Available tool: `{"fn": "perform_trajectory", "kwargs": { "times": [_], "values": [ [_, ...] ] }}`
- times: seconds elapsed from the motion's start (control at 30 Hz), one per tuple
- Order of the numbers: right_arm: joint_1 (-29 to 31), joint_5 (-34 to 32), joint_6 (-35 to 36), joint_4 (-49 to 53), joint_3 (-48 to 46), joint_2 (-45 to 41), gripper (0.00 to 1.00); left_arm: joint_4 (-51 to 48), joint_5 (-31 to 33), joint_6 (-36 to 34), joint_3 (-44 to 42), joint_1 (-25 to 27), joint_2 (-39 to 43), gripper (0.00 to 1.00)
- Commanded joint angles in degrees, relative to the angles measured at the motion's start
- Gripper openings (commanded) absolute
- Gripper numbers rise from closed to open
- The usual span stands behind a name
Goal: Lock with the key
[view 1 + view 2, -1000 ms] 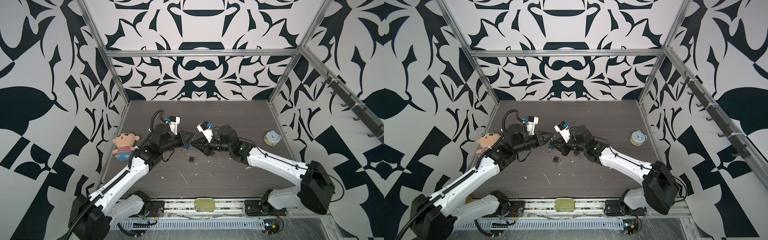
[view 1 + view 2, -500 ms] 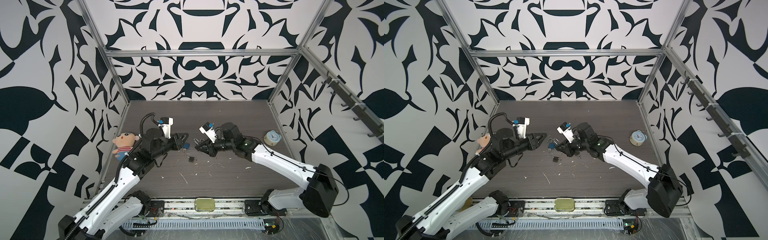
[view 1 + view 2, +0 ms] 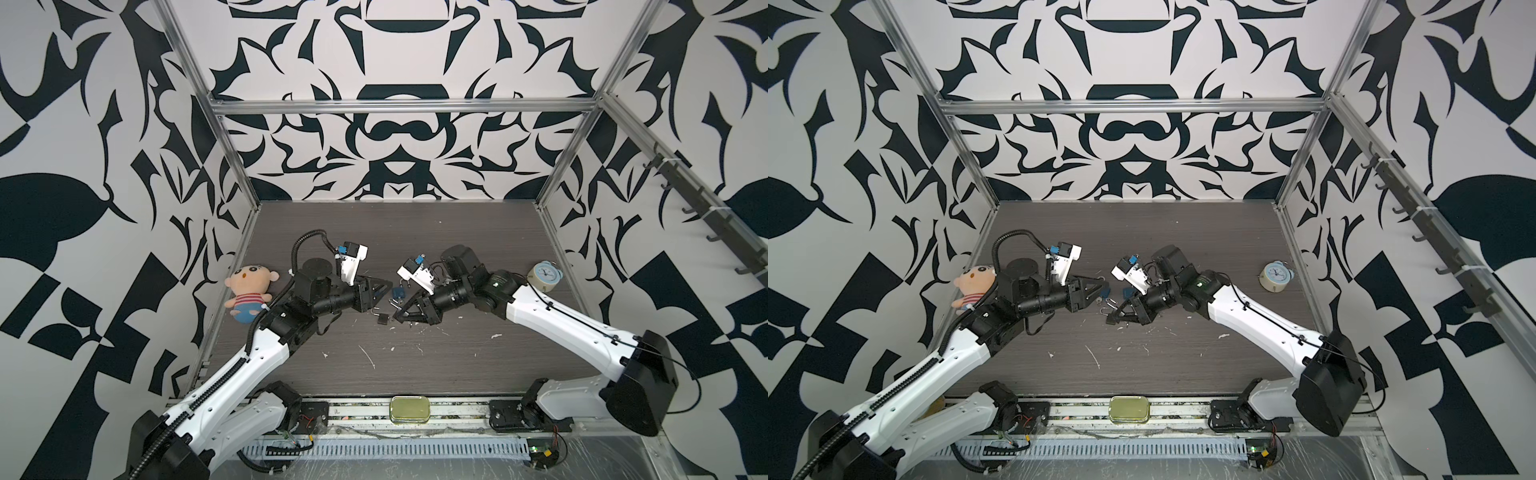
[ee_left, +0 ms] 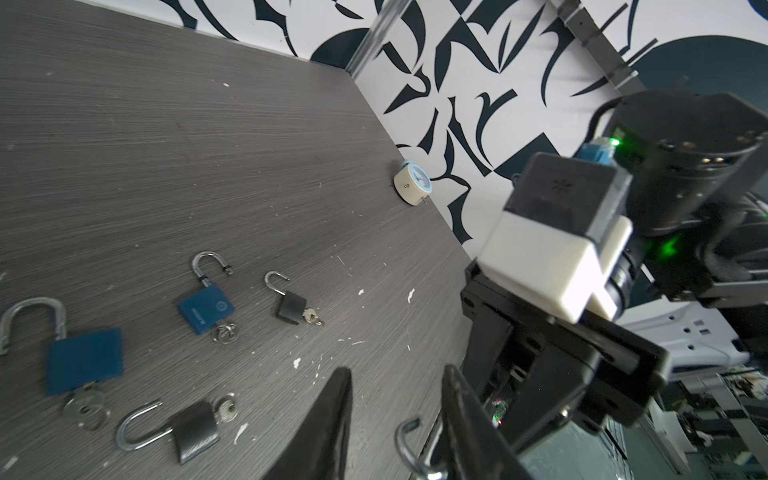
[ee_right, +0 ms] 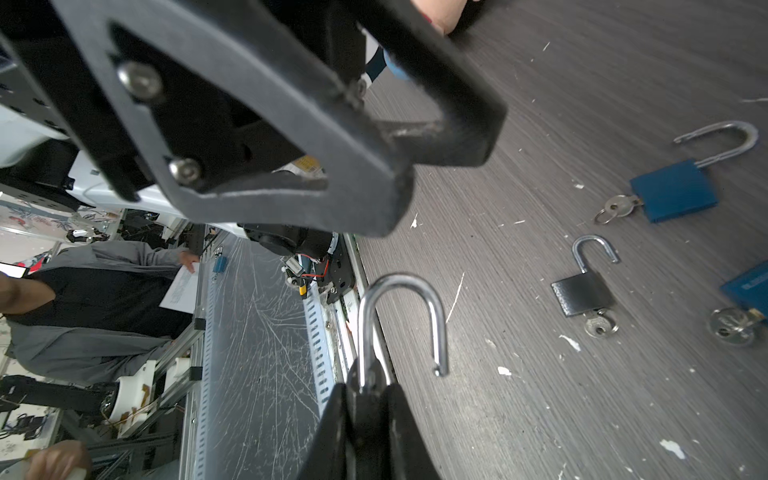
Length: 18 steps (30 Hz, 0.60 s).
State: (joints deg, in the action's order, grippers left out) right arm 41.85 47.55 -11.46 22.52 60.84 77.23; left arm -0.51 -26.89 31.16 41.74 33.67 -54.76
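Your right gripper clamps a padlock by its dark body at the middle of the table, between the two arms. Its silver shackle stands open and its keyway is hidden between the fingers. Only the right wrist view shows you that grip plainly; in both top views the lock is a dark speck at the fingertips. Your left gripper faces it close by, fingers parted, nothing between them.

The left wrist view lays out four loose locks flat on the table, shackles open, each with a key at its base: a large blue padlock, a smaller blue padlock, a small black padlock and a larger black padlock. The right wrist view catches three of them, one cut by the frame edge.

An alarm clock sits near the right wall, a plush doll lies against the left — and only the top views take in the one container, a brass-coloured tin on the front rail, lid shut, contents unseen.
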Motion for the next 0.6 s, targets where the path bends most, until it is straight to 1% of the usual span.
{"fn": "perform_trajectory", "kwargs": {
  "times": [0.0, 0.1, 0.3, 0.57],
  "values": [
    [0.17, 3.29, -0.04, 0.1, 3.12, -0.1, 0.0, 3.68, -4.57, -1.25, -0.45, 0.22, -0.31, 0.39],
    [0.17, 3.27, -0.36, -0.19, 3.54, -0.03, 0.0, 3.68, -6.49, -1.4, -0.53, 0.19, -0.97, 0.39],
    [0.17, 5.23, -2.3, -2.81, 4.54, 0.37, 0.0, 3.59, -9.2, -1.11, -1.87, 0.34, -1.92, 0.39],
    [-0.01, 4.99, -2.84, -2.76, 5.38, 0.86, 0.0, 2.52, -8.76, -2.04, -3.24, 0.35, 1.02, 0.38]
  ]
}}
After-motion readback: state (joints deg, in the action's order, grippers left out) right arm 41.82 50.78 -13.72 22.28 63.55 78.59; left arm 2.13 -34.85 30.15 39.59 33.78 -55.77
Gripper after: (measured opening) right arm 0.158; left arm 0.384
